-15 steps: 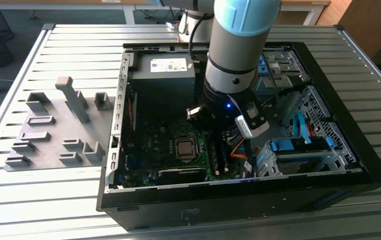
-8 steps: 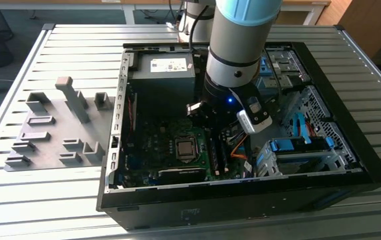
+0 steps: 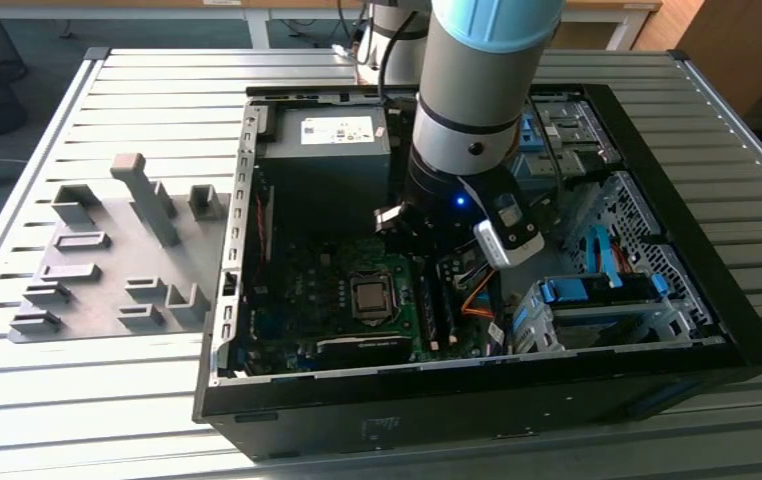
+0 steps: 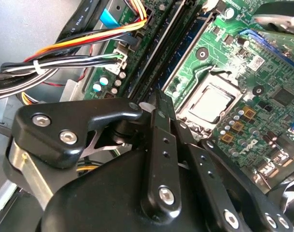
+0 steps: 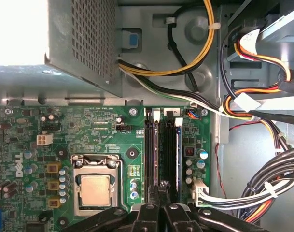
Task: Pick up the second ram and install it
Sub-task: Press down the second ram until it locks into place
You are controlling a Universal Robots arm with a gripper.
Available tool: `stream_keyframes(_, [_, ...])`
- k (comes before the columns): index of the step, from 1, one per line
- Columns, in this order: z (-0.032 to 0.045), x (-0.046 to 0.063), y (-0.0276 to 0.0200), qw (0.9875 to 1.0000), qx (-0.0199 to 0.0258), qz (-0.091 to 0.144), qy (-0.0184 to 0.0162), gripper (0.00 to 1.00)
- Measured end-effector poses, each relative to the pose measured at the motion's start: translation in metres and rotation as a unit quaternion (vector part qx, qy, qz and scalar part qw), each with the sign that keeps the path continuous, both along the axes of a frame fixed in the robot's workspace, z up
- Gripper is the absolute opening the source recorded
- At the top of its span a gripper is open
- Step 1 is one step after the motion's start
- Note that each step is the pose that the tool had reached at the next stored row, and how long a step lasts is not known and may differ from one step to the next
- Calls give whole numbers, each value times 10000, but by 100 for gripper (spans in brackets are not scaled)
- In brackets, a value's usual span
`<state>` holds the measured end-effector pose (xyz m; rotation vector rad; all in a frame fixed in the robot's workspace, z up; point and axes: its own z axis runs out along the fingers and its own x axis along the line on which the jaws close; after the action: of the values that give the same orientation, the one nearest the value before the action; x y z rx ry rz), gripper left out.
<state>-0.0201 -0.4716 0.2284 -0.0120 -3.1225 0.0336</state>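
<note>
Cables crowd one side of the claw [image 5: 162, 194]: a bundle of black, yellow, orange and red wires [image 5: 262, 191] loops just beside the memory slots [image 5: 162, 145], tied with white bands. On the claw's other side sits the square silver processor [image 5: 95, 189] in its metal socket, close by but apart from the slots. Beyond the claw, past the far end of the slots, stands the grey perforated power supply box [image 5: 84, 43]. It carries a white printed label [image 3: 334, 130].

In both wrist views the claw's black fingers [image 4: 159, 145] are drawn together to a narrow gap, holding nothing. The memory sticks show edge-on as thin dark strips, in the slots on the green board. Their long axes run in line with the slots, from the claw toward the power supply box and parallel to the processor socket's near side. Whether their lower edges are fully seated I cannot tell.

In the exterior view the arm [image 3: 468, 120] reaches down into the open black computer case [image 3: 488, 400]. Well away from the claw, grey holder blocks [image 3: 114, 250] stand on the slatted bench [image 3: 154, 80].
</note>
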Motion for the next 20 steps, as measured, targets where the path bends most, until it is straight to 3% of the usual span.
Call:
stream_keyframes(12, [-150, 3, 2, 10000, -12, 0, 9, 11])
stream_keyframes(16, [-131, 3, 1, 10000, 2, 0, 5, 11])
stream_keyframes(18, [-86, 4, 6, 10000, 25, 1, -2, 11])
stream_keyframes(20, [-9, 2, 0, 10000, 8, 2, 4, 11])
